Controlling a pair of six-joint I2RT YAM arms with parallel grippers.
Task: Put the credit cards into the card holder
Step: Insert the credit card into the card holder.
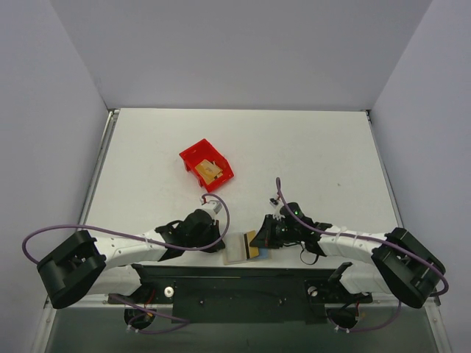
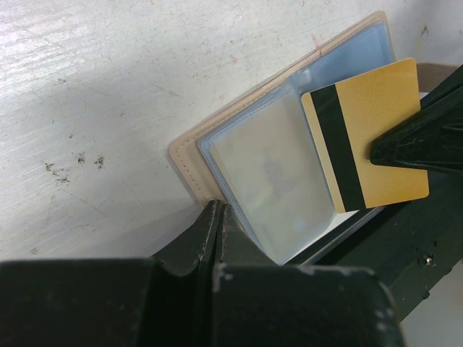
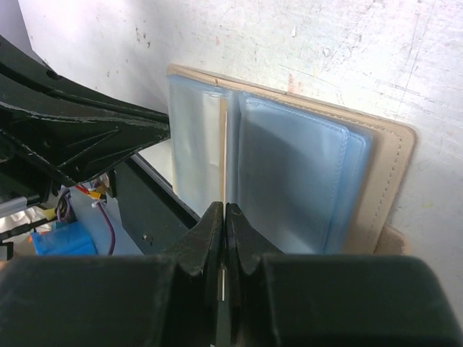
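Note:
The card holder (image 1: 237,248) lies open at the table's near edge, beige cover down, with pale blue clear sleeves (image 2: 268,166) fanned upward. My left gripper (image 2: 219,210) is shut on the holder's left edge. My right gripper (image 3: 225,210) is shut on a gold credit card (image 2: 369,137) with a black stripe. Its dark fingers (image 2: 427,137) pinch the card's right side. The card's striped end lies over the sleeves. In the right wrist view the card (image 3: 225,144) shows edge-on between two sleeves of the holder (image 3: 304,173). Whether it sits inside a pocket I cannot tell.
A red plastic bin (image 1: 193,157) stands mid-table behind the arms, with another orange-yellow card (image 1: 211,171) in it. The black mounting frame (image 1: 243,283) runs directly below the table's near edge. Grey walls close the table in on three sides.

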